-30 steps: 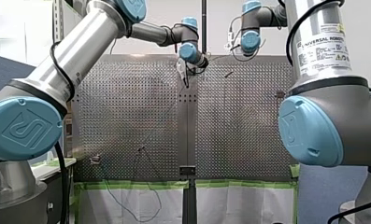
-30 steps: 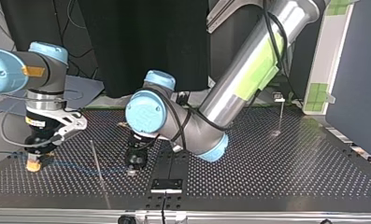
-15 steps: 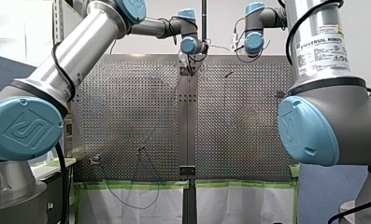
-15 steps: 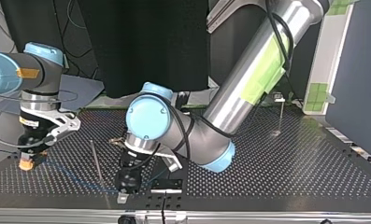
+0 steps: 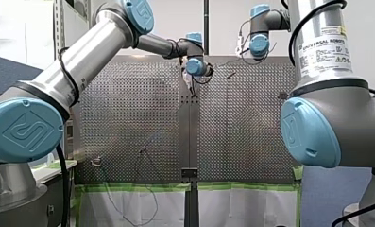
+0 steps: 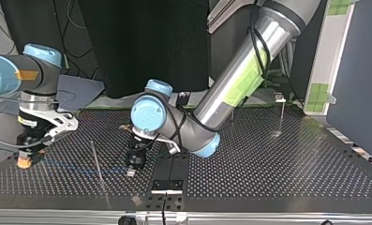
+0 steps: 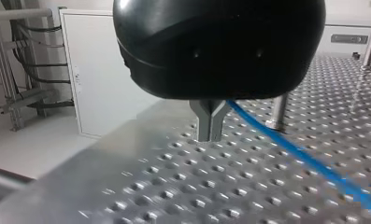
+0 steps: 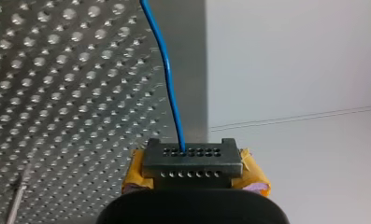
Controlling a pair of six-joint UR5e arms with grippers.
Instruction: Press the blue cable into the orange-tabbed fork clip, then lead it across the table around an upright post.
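Since half a second ago our left claw has drawn back from the tabletop's far edge toward the middle, to about where it stood a second ago. Our right claw has barely shifted.

Nearest us, in the front view, a thin dark wire starts on the tabletop and loops down over the near edge. We cannot tell whether it belongs to the same cable. A small fitting sits by the near corner at that view's left, too small to name. No orange-tabbed clip shows plainly anywhere.

Farther out, close to the middle seam, the left claw's metal fingers are pinched together low over the holes. The blue cable comes out right beside them, so we judge it is gripped there. It then runs low across the tabletop and passes just beside a thin upright post, not wrapped around it. On which side it passes we cannot tell.

Farthest, at the side edge by the far corner at the top view's left, the right claw is closed on the cable between yellow pads.

We judge the task to be in its early part. Nothing shows the cable pressed into a clip, and the lead around the post is not yet done.
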